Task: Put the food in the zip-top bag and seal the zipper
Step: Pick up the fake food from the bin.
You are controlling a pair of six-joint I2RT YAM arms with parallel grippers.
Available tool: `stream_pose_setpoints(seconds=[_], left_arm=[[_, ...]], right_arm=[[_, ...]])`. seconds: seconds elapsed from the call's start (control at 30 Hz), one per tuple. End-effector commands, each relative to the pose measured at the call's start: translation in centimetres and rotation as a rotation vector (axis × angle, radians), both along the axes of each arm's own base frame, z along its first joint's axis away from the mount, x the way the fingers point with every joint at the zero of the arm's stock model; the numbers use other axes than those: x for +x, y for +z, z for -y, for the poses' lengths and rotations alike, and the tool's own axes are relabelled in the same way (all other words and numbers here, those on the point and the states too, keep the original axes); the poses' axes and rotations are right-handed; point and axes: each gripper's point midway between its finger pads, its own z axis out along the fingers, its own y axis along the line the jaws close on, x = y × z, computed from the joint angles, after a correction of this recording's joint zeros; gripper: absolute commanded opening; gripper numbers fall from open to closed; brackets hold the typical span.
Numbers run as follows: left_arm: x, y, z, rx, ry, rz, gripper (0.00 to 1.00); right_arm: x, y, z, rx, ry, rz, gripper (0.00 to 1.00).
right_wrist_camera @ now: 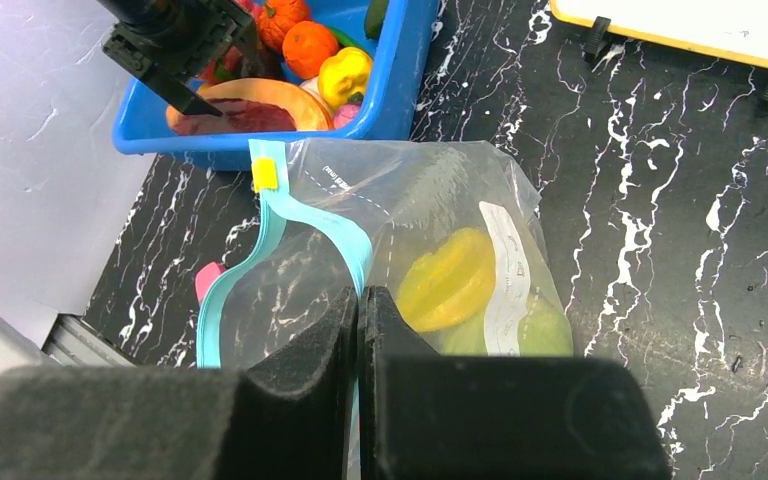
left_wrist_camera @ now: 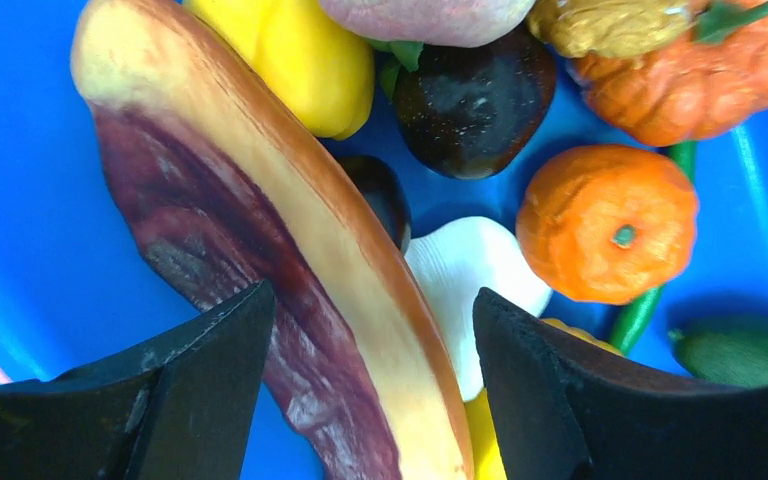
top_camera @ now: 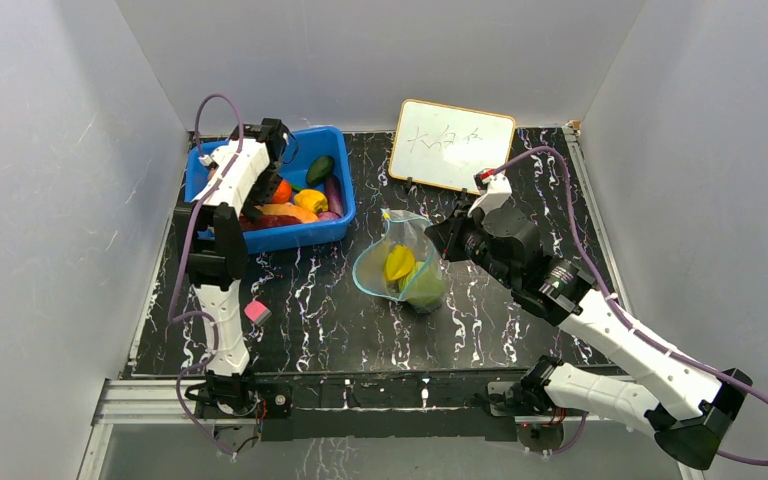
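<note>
Black marbled table (top_camera: pixel 500 320), right fingers (right_wrist_camera: pixel 300 380) pinching zipper (right_wrist_camera: pixel 335 235), left fingers (left_wrist_camera: pixel 200 360) astride long slice (left_wrist_camera: pixel 260 230)

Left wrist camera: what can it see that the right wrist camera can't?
Only the left wrist view clearly shows the dark shiny fruit and the white piece. Only the right wrist view shows the zip-top bag, the yellow piece inside it, and the right gripper shut on its zipper. Both show the blue bin, the long slice and the open left gripper.
</note>
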Motion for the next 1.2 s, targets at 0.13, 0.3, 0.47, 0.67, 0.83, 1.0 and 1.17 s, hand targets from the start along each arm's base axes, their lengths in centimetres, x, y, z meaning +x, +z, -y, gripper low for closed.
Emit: stream_pose_setpoints(seconds=[0.13,0.3,0.47,0.67,0.83,1.0,1.17], left_arm=[[-1.8,-1.8,-0.5,0.026,0.033,-0.122,0.64],[-1.8,-1.3,-0.3,0.012,0.035,-0.099,0.35],[-1.8,0.3,-0.4,0.009,0.034,-0.052,0.15],[-1.4,2.8,0.2,-0.035,-0.009,0.043,0.06],[-1.7,4.6,0.3,-0.056,-0.029,0.123,0.08],[-1.9,6.4,0.4,-0.067,-0.054,0.195,0.12],[-1.8,8.0,0.3,-0.06,-0.085,0.293,0.08]], right_arm=[[0.3,3.6,0.1,0.076,-0.015,0.076,0.0],[0.3,3.4,0.1,0.071,-0.018,0.069,0.0],[0.2,3.1,0.1,0.076,-0.021,0.062,0.0],[0.2,3.0,0.1,0.081,-0.021,0.054,0.0],[0.1,3.0,0.0,0.083,-0.018,0.05,0.0],[0.0,2.8,0.0,0.089,-0.015,0.045,0.0],[-0.1,2.6,0.0,0.088,-0.014,0.039,0.0]])
